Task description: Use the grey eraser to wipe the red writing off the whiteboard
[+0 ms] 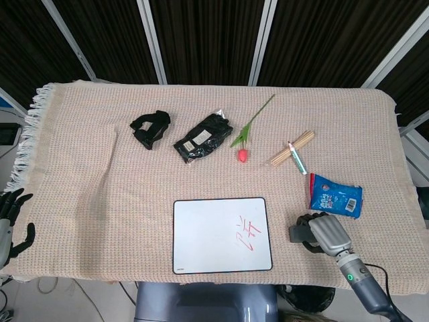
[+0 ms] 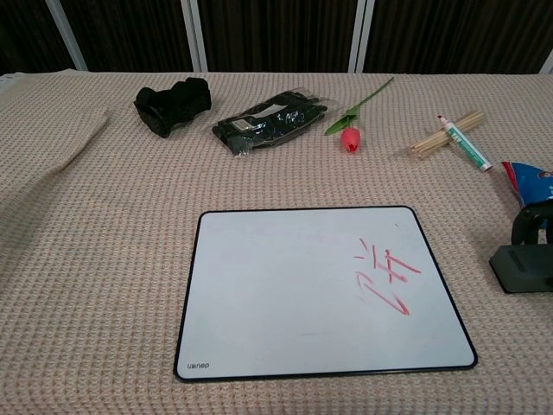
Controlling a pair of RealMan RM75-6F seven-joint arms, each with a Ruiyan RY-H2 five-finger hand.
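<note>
The whiteboard (image 1: 204, 235) (image 2: 276, 294) lies flat near the table's front edge, with red writing (image 1: 247, 233) (image 2: 386, 277) on its right part. To its right, the grey eraser (image 1: 297, 233) (image 2: 521, 268) rests on the cloth. My right hand (image 1: 324, 233) sits over the eraser, and its fingers (image 2: 531, 218) curl down around it, so only the eraser's left end shows. My left hand (image 1: 10, 221) hangs off the table's left edge with its fingers apart and nothing in it.
A blue snack bag (image 1: 335, 195) lies just behind the right hand. Further back are wooden sticks with a marker (image 1: 293, 150), a red tulip (image 1: 242, 154), a black packet (image 1: 203, 137) and a black bundle (image 1: 151, 127). The beige cloth is wrinkled at the left.
</note>
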